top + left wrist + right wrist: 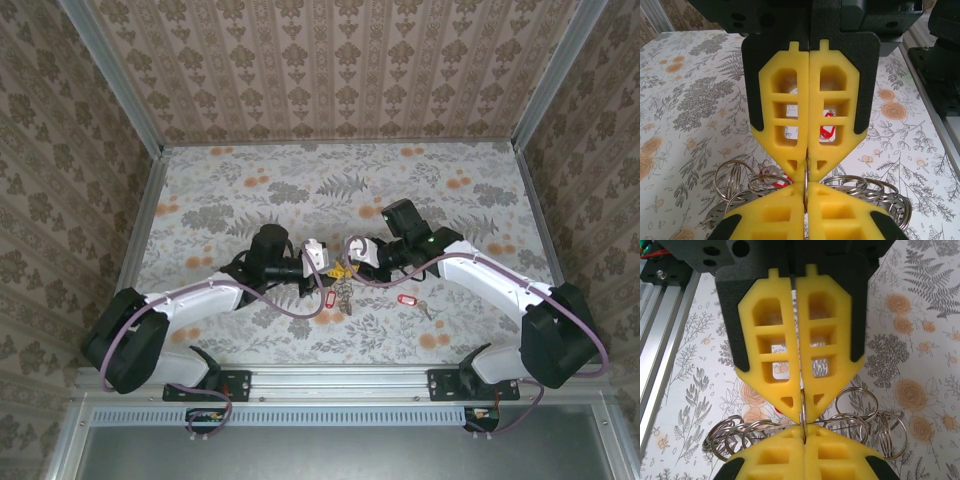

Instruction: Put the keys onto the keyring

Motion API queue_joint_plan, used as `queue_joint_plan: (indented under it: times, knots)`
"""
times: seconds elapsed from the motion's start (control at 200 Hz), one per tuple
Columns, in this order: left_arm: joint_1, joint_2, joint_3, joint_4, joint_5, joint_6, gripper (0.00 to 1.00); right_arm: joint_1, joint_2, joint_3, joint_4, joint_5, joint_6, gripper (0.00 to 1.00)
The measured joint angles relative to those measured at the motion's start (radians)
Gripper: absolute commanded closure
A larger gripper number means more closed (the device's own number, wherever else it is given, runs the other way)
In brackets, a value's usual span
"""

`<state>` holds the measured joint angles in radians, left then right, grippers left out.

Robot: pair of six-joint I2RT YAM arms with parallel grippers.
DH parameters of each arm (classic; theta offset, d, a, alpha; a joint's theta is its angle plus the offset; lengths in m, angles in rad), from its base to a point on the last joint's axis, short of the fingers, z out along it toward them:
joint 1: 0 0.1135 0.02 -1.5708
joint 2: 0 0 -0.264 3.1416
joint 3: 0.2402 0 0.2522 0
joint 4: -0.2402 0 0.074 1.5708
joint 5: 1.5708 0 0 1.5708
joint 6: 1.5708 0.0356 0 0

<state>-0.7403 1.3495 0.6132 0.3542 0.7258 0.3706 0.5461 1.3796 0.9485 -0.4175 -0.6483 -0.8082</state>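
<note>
Left end effector (808, 167) | clamped on keyring (855, 188) | right end effector (801, 415) clamped opposite

We see the keyring (343, 292) as a bunch of silvery loops near the middle of the table (250, 200); its main ring stands edge-on, thin as a wire, pinched from one side by the left gripper (807, 161) and from the other by the right gripper (801, 409); smaller loops fan out to both sides below; a red-tagged key (322, 301) sits against the bunch's left side; a second key (408, 300) lies flat, apart to the right, its red tag oval and glossy.
</note>
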Motion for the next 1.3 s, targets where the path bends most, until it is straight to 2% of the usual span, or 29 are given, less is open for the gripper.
queue_joint_plan:
  times: [0.09,0.185,0.25,0.325,0.465,0.625,0.8,0.91,1.09,1.3]
  knots:
    - [-0.001,0.000,0.000,-0.003,0.000,0.005,1.00,0.005,0.002,0.010,-0.018,0.014,0.003,0.89]
    - [-0.001,0.000,0.000,0.005,-0.005,0.004,1.00,0.009,0.002,0.012,-0.020,0.021,0.022,0.80]
    - [0.000,0.000,-0.006,0.024,-0.017,-0.004,1.00,0.006,-0.004,0.010,-0.007,0.020,0.052,0.72]
    - [0.001,0.000,-0.016,0.058,-0.029,-0.013,1.00,-0.013,-0.042,-0.020,0.046,0.005,0.119,0.68]
    - [0.001,0.000,-0.056,0.127,-0.045,-0.035,1.00,-0.113,-0.174,-0.118,0.185,-0.006,0.337,0.66]
    - [0.001,0.000,-0.087,0.179,-0.059,-0.046,1.00,-0.205,-0.212,-0.160,0.258,0.139,0.684,0.71]
    - [0.001,0.005,-0.095,0.221,-0.076,-0.053,1.00,-0.250,-0.076,-0.101,0.132,0.273,1.018,0.74]
    - [0.001,0.007,-0.099,0.234,-0.077,-0.057,1.00,-0.261,0.063,-0.063,0.068,0.290,1.150,0.69]
    - [0.001,0.012,-0.101,0.240,-0.079,-0.057,1.00,-0.255,0.211,-0.063,0.016,0.279,1.280,0.65]
    - [0.001,0.013,-0.101,0.241,-0.078,-0.056,1.00,-0.219,0.300,0.008,-0.013,0.275,1.338,0.65]
